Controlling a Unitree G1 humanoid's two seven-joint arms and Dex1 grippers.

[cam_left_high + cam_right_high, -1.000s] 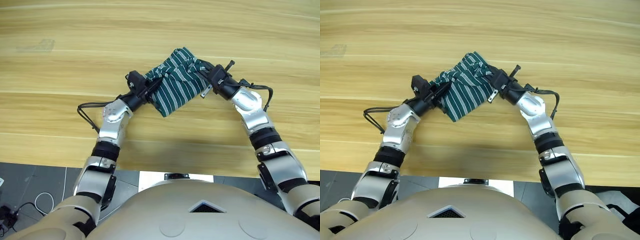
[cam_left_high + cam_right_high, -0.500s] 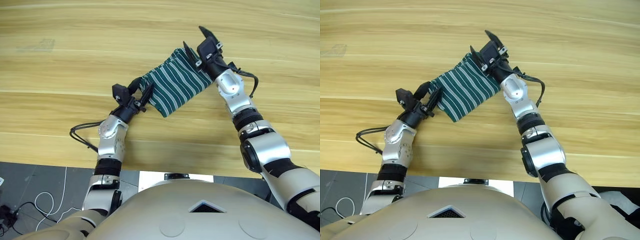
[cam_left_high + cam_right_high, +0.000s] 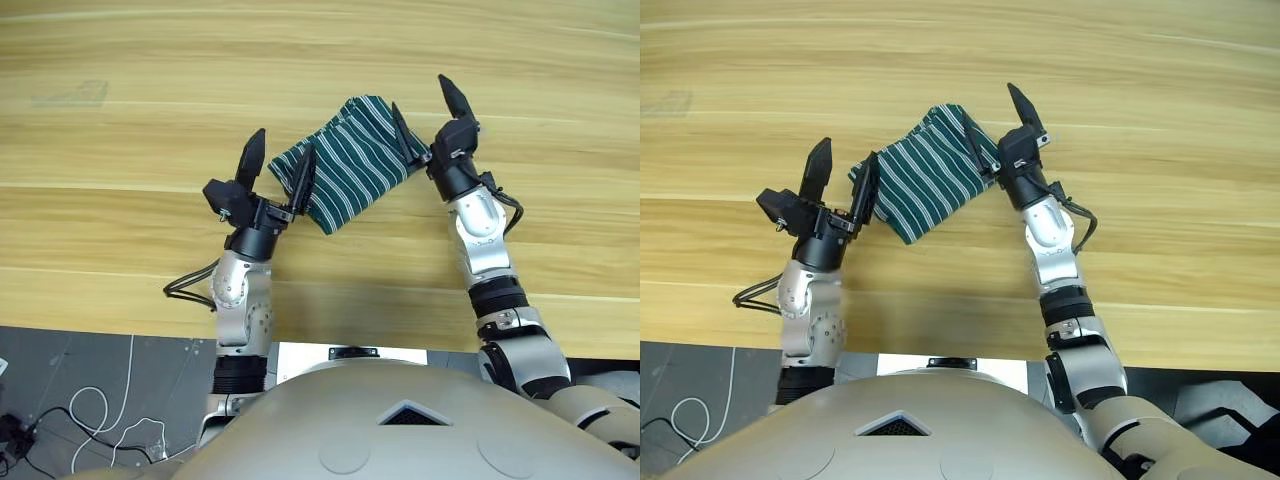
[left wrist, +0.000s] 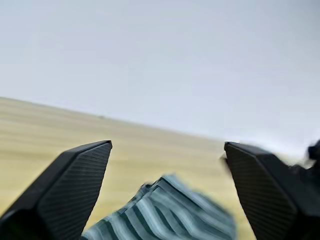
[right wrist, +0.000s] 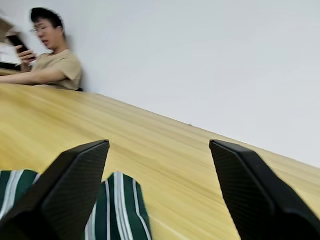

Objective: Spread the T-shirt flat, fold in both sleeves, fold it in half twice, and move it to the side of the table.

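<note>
The T-shirt (image 3: 345, 160), dark green with thin white stripes, lies folded into a small rectangle on the wooden table (image 3: 120, 120). My left gripper (image 3: 278, 168) stands open at the shirt's near left corner, fingers pointing up, holding nothing. At the shirt's right edge my right gripper (image 3: 425, 115) is open too, raised above the cloth. In the left wrist view the T-shirt (image 4: 165, 212) shows low between the spread fingers (image 4: 75, 175). The right wrist view has a striped corner of the T-shirt (image 5: 117, 207) beside one finger (image 5: 70, 180).
Bare wood stretches far to the left, right and behind the shirt. The table's near edge (image 3: 100, 322) runs just in front of my arms, with grey floor and loose cables (image 3: 80, 400) below it.
Both grippers, on the bunched shirt a second ago, have opened, let go and swung up and back. The shirt has settled flat as a folded rectangle.
</note>
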